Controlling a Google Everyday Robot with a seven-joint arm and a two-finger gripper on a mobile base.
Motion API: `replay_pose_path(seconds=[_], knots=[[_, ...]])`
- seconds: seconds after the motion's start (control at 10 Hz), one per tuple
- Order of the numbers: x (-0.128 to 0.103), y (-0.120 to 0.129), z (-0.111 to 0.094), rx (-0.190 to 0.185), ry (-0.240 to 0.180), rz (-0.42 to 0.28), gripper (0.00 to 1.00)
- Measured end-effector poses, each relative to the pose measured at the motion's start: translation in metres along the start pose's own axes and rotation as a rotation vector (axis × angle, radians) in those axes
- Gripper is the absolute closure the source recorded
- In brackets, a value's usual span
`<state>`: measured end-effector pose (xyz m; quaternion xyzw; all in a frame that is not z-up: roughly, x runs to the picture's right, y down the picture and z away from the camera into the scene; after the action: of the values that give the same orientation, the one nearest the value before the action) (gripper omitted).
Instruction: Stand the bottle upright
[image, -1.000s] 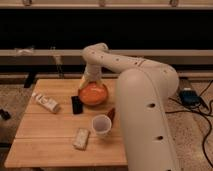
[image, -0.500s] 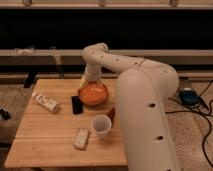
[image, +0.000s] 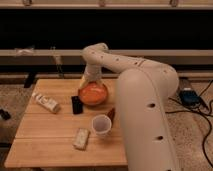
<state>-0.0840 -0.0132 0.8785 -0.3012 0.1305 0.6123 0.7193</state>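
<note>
A wooden counter (image: 45, 131) carries six things. The bottle (image: 46, 103) lies on its side near the left edge. A small black block (image: 77, 105) sits mid-counter, just left of an orange bowl (image: 93, 94). The hand (image: 92, 82) hangs right over that bowl. A white cup (image: 102, 125) stands nearer the front edge, a beige packet (image: 81, 138) front-left of it, a reddish-brown thing (image: 111, 114) beside it.

On your wooden counter (image: 45, 147) the slim cream-white bottle (image: 46, 102) lies at the left. To its right are a small black block (image: 77, 104), then a round orange bowl (image: 93, 95) under the end effector (image: 93, 81). In front are a white paper cup (image: 101, 125) and a flat beige packet (image: 81, 138).
</note>
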Motion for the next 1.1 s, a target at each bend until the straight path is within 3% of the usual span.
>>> replay_pose_path(seconds=[0.2,0.4,0.6,0.8,1.1], knots=[[-0.004,-0.001,-0.001,-0.004,0.008,-0.017,0.2],[-0.015,0.011,-0.006,0.001,0.019,-0.084,0.2],[-0.031,0.052,-0.009,0.02,0.033,-0.204,0.2],[-0.042,0.115,-0.003,0.049,0.047,-0.343,0.2],[-0.026,0.189,0.013,0.117,0.059,-0.502,0.2]])
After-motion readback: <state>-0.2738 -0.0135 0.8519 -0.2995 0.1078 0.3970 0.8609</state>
